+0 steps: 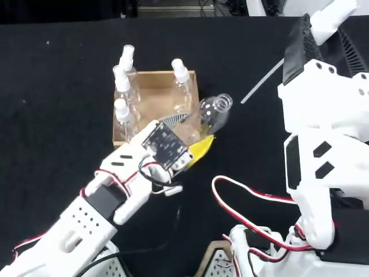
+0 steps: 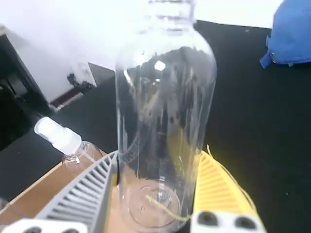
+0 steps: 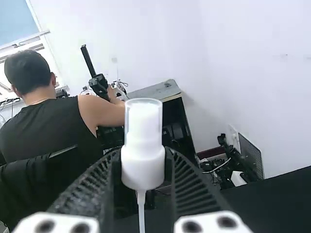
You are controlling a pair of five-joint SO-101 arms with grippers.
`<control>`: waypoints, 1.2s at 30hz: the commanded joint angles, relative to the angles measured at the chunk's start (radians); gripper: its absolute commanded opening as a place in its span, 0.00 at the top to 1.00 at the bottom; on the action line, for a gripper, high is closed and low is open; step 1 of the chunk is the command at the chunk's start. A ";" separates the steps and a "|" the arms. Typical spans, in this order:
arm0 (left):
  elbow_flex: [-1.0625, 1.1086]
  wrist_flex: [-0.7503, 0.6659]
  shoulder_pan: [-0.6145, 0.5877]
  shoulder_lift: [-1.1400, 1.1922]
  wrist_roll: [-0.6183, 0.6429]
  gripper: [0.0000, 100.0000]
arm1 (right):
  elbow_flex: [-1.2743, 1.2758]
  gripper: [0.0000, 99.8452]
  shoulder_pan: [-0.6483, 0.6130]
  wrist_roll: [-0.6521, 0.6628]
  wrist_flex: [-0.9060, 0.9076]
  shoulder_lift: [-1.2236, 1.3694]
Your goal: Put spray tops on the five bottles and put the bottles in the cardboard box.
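My left gripper [image 1: 196, 135] is shut on a clear bottle [image 1: 212, 113] with no top, holding it tilted at the right edge of the cardboard box [image 1: 154, 86]. In the left wrist view the bottle [image 2: 163, 121] stands between the grey and yellow fingers [image 2: 218, 189], its open neck away from the camera. My right gripper [image 3: 142, 170] is shut on a white spray top [image 3: 142, 143], nozzle up, its thin tube hanging down. In the high view the right arm [image 1: 323, 104] is raised at the right, and the tube [image 1: 261, 82] sticks out from it. Several capped bottles [image 1: 123, 86] stand in the box.
A black cloth covers the table [image 1: 57, 86]. Red and white cables [image 1: 248, 193] loop near the arm bases at the front. A capped bottle [image 2: 65, 143] in the box is seen beside the left gripper. Open cloth lies between the box and the right arm.
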 commanded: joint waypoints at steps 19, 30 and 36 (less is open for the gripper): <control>0.473 -0.881 0.163 -0.018 0.003 0.97 | -0.004 0.99 0.011 0.009 -0.034 -0.061; 0.552 -0.858 0.163 -0.017 0.005 0.97 | 0.331 0.99 -0.066 0.072 -0.284 -0.308; 0.552 -0.832 0.156 -0.017 0.078 0.97 | 0.607 0.99 -0.199 0.190 -0.446 -0.553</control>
